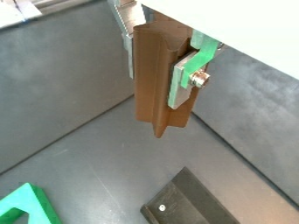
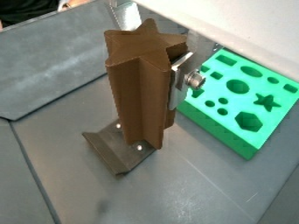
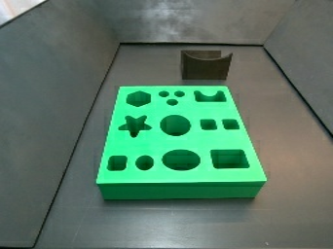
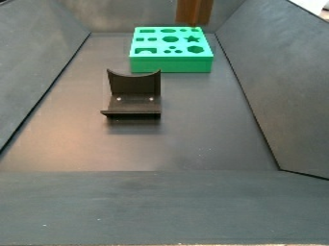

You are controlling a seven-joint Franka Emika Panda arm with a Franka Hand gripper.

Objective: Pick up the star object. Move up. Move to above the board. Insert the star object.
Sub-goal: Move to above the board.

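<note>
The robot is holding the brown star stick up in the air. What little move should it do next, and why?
Probably carry it sideways toward the board. In both wrist views the gripper is shut on the star object, lifted well off the floor, with the fixture just below it. The board lies off to one side, and its star hole is open and empty, so the piece is not yet over it.

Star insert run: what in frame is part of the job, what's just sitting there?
Job:
- star object, brown ridged column, held off the floor in the gripper
- board, green, star hole empty

Just there:
- fixture, dark bracket on the floor, apart from the board
</note>
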